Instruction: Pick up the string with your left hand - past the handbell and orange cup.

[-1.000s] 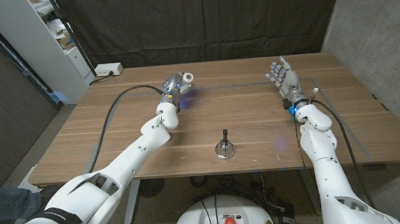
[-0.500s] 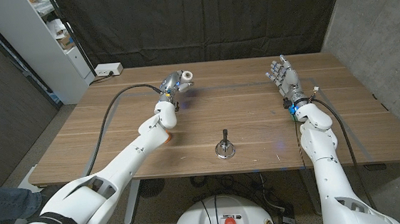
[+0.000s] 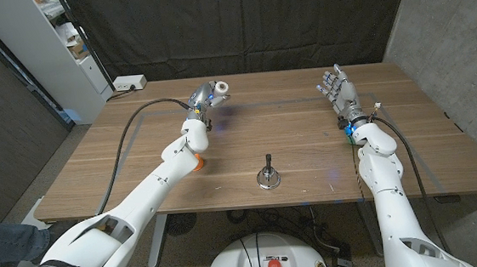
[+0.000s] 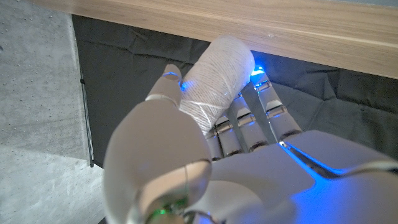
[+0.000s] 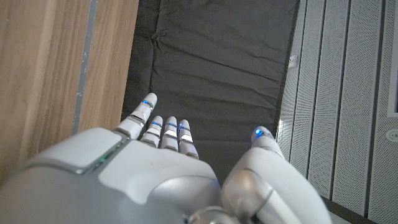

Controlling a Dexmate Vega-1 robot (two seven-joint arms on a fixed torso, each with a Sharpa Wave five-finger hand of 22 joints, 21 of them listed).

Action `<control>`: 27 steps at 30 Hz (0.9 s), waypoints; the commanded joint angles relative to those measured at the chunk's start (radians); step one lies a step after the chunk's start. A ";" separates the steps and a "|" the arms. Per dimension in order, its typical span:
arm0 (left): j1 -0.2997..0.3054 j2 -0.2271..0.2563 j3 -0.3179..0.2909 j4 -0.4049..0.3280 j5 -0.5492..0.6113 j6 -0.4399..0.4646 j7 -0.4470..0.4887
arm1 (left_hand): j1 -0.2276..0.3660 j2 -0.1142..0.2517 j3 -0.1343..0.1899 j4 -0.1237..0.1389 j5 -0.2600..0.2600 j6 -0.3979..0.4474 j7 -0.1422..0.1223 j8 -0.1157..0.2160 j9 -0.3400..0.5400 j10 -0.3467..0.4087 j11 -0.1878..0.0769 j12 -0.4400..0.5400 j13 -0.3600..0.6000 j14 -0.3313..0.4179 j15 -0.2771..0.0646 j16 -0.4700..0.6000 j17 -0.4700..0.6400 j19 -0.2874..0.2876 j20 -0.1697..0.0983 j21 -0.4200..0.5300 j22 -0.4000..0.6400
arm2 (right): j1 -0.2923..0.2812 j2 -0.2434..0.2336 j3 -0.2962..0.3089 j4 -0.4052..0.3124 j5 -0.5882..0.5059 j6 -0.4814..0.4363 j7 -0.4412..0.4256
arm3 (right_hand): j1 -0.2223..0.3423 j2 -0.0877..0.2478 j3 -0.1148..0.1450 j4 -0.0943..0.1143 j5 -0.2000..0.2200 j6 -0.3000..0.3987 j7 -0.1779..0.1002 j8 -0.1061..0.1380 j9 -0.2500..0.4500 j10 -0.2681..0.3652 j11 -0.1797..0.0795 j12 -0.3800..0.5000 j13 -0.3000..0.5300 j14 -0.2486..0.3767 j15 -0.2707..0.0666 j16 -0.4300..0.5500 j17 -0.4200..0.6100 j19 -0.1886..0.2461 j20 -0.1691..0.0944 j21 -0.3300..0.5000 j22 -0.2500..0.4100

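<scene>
My left hand (image 3: pixel 204 99) is stretched out over the far middle of the table and grips a white spool of string (image 3: pixel 220 88) between thumb and fingers. In the left wrist view the wound spool (image 4: pixel 217 81) lies in that hand (image 4: pixel 205 162), close to the table's edge. The handbell (image 3: pixel 267 175), metal with a dark handle, stands upright near the front edge. An orange cup (image 3: pixel 197 161) peeks out from under my left forearm. Over the right side of the table my right hand (image 3: pixel 338 91) holds nothing, its fingers apart and pointing away; its palm (image 5: pixel 168 168) fills the right wrist view's lower part.
A white power strip (image 3: pixel 128 83) sits at the table's far left corner. A black cable (image 3: pixel 132 133) curves over the left part of the table to my left arm. White shelves (image 3: pixel 74 44) stand off the table's left. A dark curtain hangs behind.
My left hand has risen a little with the spool in it, and the orange cup now shows beside the forearm. The right hand has not moved.
</scene>
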 commanded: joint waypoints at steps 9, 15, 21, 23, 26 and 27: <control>0.045 0.023 -0.033 -0.110 0.004 0.016 -0.010 | 0.049 0.057 0.006 0.001 0.008 0.058 -0.015 0.013 0.004 0.029 -0.005 0.012 0.007 0.011 -0.036 0.003 0.004 0.004 -0.012 0.008 0.005 | -0.015 0.002 -0.005 -0.030 0.006 -0.004 -0.004 | 0.009 0.007 -0.003 0.002 0.005 0.011 -0.001 0.000 0.002 0.010 -0.002 0.001 0.003 0.008 0.001 -0.004 0.003 0.009 0.000 -0.009 0.002; 0.060 0.030 -0.047 -0.148 0.002 0.032 -0.018 | 0.050 0.057 0.006 0.001 0.008 0.066 -0.016 0.016 0.004 0.031 -0.005 0.012 0.009 0.014 -0.035 0.004 0.004 0.005 -0.013 0.010 0.005 | -0.021 0.003 -0.007 -0.044 0.008 -0.006 -0.006 | 0.009 0.007 -0.003 0.001 0.006 0.012 -0.001 0.000 0.002 0.010 -0.002 0.001 0.003 0.008 0.001 -0.004 0.003 0.010 0.001 -0.012 0.002; 0.080 0.030 -0.074 -0.184 -0.020 0.031 -0.017 | 0.052 0.058 0.007 0.001 0.009 0.071 -0.014 0.017 0.004 0.036 -0.007 0.013 0.011 0.024 -0.036 0.007 0.004 0.007 -0.015 0.013 0.005 | -0.031 0.004 -0.011 -0.063 0.001 -0.011 -0.015 | 0.009 0.008 -0.004 0.001 0.006 0.012 -0.001 0.000 0.002 0.011 -0.002 0.001 0.003 0.009 0.000 -0.004 0.003 0.011 0.001 -0.015 0.002; 0.081 0.036 -0.074 -0.200 -0.008 0.044 -0.019 | 0.054 0.058 0.008 0.000 0.009 0.073 -0.012 0.018 0.004 0.036 -0.006 0.013 0.011 0.025 -0.035 0.006 0.003 0.008 -0.016 0.013 0.005 | -0.033 0.005 -0.012 -0.068 0.001 -0.013 -0.016 | 0.009 0.008 -0.005 0.001 0.006 0.012 -0.001 0.000 0.002 0.011 -0.002 0.001 0.003 0.009 0.001 -0.004 0.003 0.012 0.001 -0.016 0.002; 0.084 0.038 -0.081 -0.213 -0.009 0.047 -0.019 | 0.055 0.060 0.009 0.000 0.010 0.075 -0.011 0.018 0.004 0.039 -0.006 0.013 0.012 0.027 -0.032 0.008 0.004 0.010 -0.016 0.015 0.005 | -0.035 0.006 -0.014 -0.074 0.001 -0.015 -0.017 | 0.009 0.008 -0.005 0.001 0.006 0.013 0.000 0.000 0.002 0.011 -0.002 0.001 0.003 0.009 0.000 -0.004 0.003 0.012 0.001 -0.018 0.003; 0.084 0.041 -0.083 -0.217 -0.010 0.046 -0.023 | 0.055 0.060 0.009 0.000 0.010 0.075 -0.011 0.018 0.004 0.040 -0.006 0.014 0.012 0.027 -0.032 0.008 0.004 0.010 -0.017 0.015 0.005 | -0.036 0.006 -0.015 -0.075 0.001 -0.015 -0.017 | 0.009 0.008 -0.005 0.001 0.006 0.013 0.000 0.000 0.002 0.012 -0.001 0.001 0.003 0.009 0.000 -0.004 0.003 0.013 0.001 -0.018 0.003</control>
